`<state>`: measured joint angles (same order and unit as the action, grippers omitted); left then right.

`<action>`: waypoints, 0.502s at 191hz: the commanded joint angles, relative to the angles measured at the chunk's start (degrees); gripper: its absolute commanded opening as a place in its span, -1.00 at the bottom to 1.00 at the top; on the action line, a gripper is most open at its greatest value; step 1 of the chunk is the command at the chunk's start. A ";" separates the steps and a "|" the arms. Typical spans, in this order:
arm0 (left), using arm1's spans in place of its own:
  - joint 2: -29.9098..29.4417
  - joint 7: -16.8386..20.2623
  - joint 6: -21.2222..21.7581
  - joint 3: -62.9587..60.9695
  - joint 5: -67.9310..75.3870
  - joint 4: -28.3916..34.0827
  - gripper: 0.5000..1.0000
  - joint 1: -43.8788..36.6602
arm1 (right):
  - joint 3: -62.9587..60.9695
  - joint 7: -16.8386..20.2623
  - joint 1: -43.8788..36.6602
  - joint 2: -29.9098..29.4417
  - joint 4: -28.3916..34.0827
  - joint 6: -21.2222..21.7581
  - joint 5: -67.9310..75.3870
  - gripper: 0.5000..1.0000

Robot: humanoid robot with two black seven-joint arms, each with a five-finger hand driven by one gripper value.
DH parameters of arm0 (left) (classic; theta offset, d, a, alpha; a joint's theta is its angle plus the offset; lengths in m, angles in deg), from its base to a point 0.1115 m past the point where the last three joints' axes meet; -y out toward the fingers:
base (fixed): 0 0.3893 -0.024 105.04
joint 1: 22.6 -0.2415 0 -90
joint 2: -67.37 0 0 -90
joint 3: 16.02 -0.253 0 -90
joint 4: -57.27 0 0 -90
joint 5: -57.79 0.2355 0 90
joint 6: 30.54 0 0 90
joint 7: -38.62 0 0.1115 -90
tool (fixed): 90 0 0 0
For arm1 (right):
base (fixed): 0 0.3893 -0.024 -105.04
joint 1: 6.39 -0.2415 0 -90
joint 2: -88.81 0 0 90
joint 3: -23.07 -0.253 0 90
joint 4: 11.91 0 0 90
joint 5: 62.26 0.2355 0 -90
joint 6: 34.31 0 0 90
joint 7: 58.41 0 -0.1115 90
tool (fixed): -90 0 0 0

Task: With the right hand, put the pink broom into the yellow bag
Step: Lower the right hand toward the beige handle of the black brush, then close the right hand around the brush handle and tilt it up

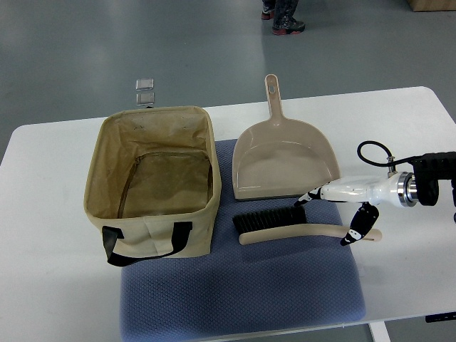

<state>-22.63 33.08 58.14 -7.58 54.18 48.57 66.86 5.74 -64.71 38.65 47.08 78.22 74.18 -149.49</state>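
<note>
The pink-beige broom [299, 232] with black bristles lies flat on the blue mat, handle pointing right, just in front of the dustpan. The yellow fabric bag [153, 182] stands open and empty to its left, black strap facing me. My right hand [328, 221] reaches in from the right edge and hovers at the handle's right end. Its fingers are spread: one black fingertip [306, 200] points left near the bristles' far side, and another [350, 236] crosses down over the handle. Nothing is lifted. The left hand does not show.
A beige dustpan [283, 160] lies behind the broom, handle pointing away. The blue mat [249, 292] covers the middle of the white table [50, 235]. A person's shoes [283, 21] and a small clear box [144, 91] are on the floor beyond.
</note>
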 commanded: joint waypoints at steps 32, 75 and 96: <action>0.00 0.00 0.00 0.00 0.00 0.00 1.00 0.01 | -0.34 1.64 0.93 -2.57 -2.76 -2.05 -1.01 0.71; 0.00 0.00 0.00 0.00 0.00 0.00 1.00 0.01 | -0.60 2.17 3.92 -2.57 -3.29 -4.96 -1.27 0.69; 0.00 0.00 0.00 0.00 0.00 0.00 1.00 0.01 | -0.78 2.34 4.09 -2.65 -3.29 -6.01 -1.27 0.65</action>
<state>-22.63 33.08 58.14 -7.58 54.18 48.57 66.87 5.15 -62.53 42.46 44.47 74.95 69.13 -150.71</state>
